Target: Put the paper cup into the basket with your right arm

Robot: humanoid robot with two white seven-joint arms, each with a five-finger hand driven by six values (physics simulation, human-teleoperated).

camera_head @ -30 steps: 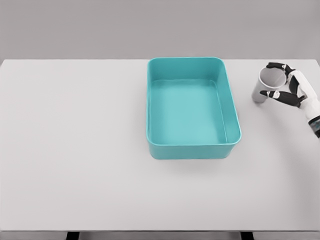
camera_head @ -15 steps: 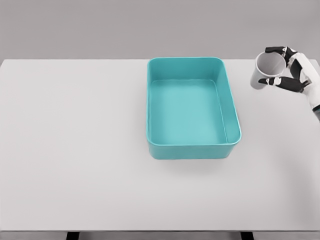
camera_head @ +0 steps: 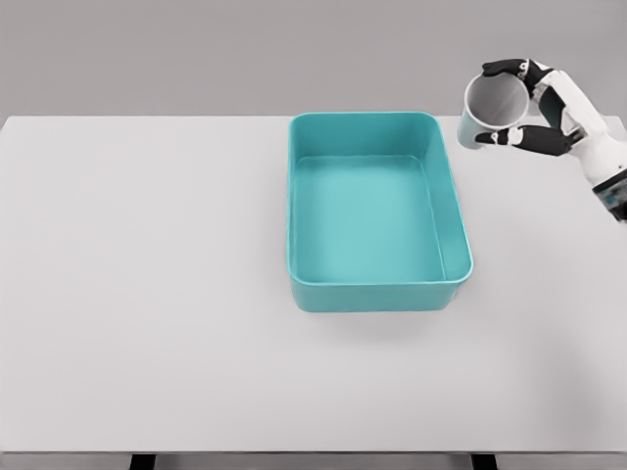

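A white paper cup (camera_head: 493,106) hangs in the air above the table's far right part, tilted so its open mouth faces me. My right hand (camera_head: 524,103) is shut on it, dark fingers (camera_head: 509,68) over the rim and thumb below. The cup is just right of the far right corner of the teal basket (camera_head: 377,294), which stands at the table's middle with nothing inside. My left arm is out of view.
The white table (camera_head: 147,294) stretches wide to the left and front of the basket. Its far edge runs just behind the basket's back wall.
The right hand has lifted the cup off the table and carried it up and to the left, toward the basket's far right corner. The cup tilted more toward me.
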